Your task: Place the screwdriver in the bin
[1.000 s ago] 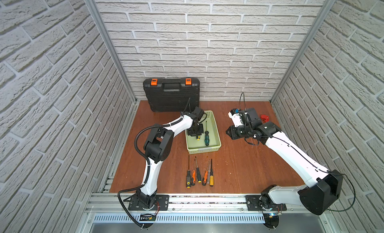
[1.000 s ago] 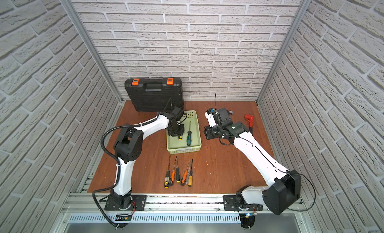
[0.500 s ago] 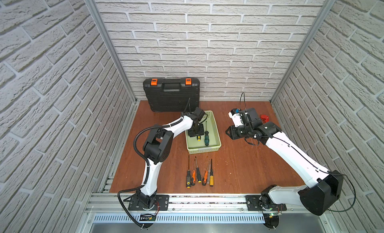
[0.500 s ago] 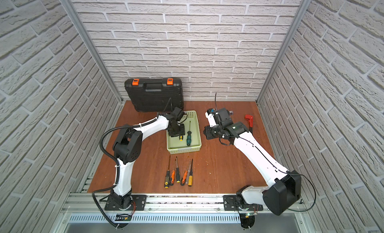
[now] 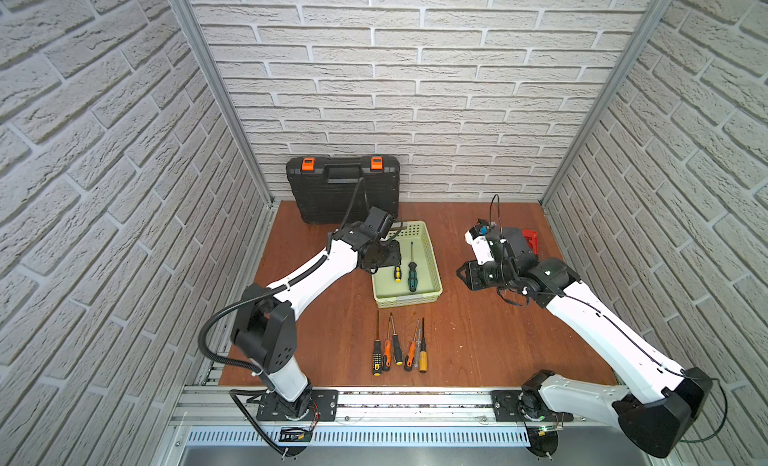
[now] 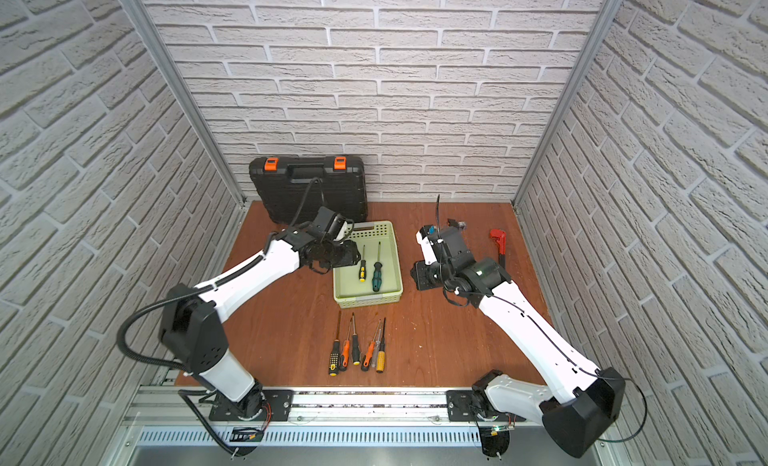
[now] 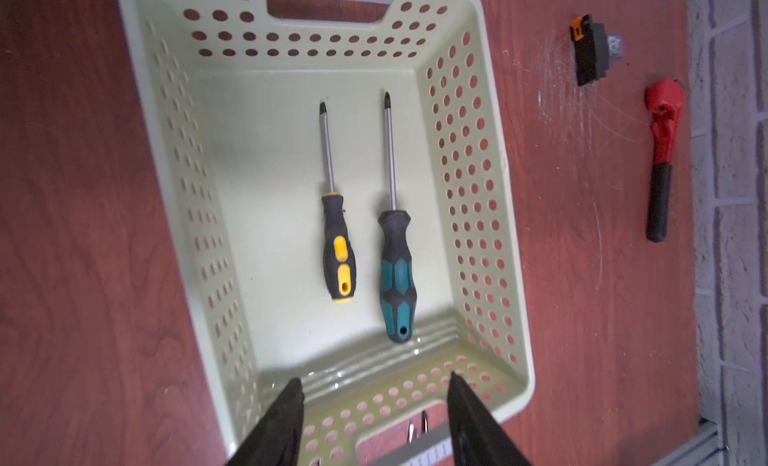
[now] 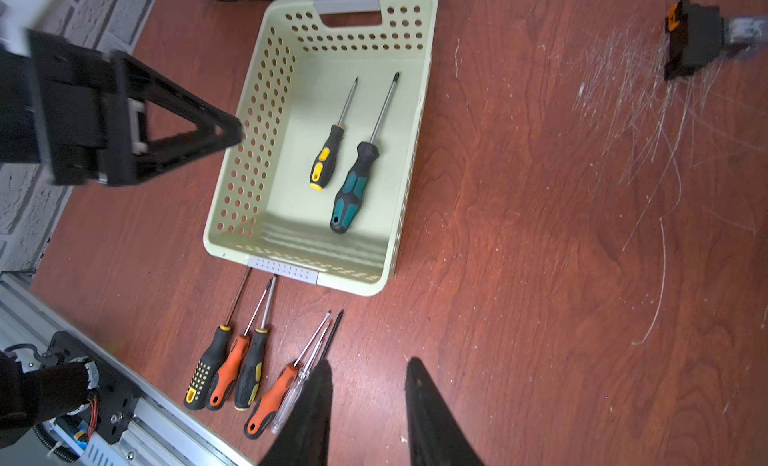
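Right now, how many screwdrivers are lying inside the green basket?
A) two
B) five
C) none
A: the bin holds just two, a yellow-and-black screwdriver and a teal-and-black screwdriver, lying side by side on its floor.

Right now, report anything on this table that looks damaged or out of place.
The reddish-brown wooden tabletop carries pale scratches beside the pale green perforated plastic bin. A red wrench with a black handle lies alone by the brick wall, apart from the row of screwdrivers. Nothing looks spilled or broken.
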Tool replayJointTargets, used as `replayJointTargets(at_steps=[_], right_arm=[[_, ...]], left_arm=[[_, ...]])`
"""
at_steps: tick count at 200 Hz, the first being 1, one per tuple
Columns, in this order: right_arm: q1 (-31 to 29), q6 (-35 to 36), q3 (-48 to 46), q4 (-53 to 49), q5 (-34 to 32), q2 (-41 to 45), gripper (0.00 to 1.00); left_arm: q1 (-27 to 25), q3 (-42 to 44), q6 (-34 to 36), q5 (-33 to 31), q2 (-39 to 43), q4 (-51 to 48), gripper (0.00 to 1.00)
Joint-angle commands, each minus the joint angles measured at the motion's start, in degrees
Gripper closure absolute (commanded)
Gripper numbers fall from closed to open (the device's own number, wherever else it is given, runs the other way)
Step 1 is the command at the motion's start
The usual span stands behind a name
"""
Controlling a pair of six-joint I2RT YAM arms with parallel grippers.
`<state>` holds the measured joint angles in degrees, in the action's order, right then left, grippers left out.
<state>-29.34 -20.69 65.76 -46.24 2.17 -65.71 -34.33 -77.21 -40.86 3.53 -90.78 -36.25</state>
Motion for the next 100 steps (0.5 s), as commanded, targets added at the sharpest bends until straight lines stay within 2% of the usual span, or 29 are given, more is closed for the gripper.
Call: replayJointTargets(at_steps=[1,30,60,100], right_arm=[[-4.8,-6.4,-4.7,-2.6,-5.4,3.0,0.63],[-13.3,-16.4,-11.1,-0.7,-7.0,3.3,0.61],[-24.2,-28.6,-16.2,4.6,-10.7,0.4,0.50],[-30.4,-33.4,-16.0,10.4,-6.5,-9.6,0.43]], left_arm=[[-0.3,6.6,1.8,-4.1,8.0,-1.3,0.42],[-0.2,15.0,0.8,-10.0,17.8,-2.6,0.39],[0.2,23.6,-2.7,-15.9,27.2,-0.9,0.36],[1.4,29.2,-3.4,-16.9,32.0,0.2,0.35]])
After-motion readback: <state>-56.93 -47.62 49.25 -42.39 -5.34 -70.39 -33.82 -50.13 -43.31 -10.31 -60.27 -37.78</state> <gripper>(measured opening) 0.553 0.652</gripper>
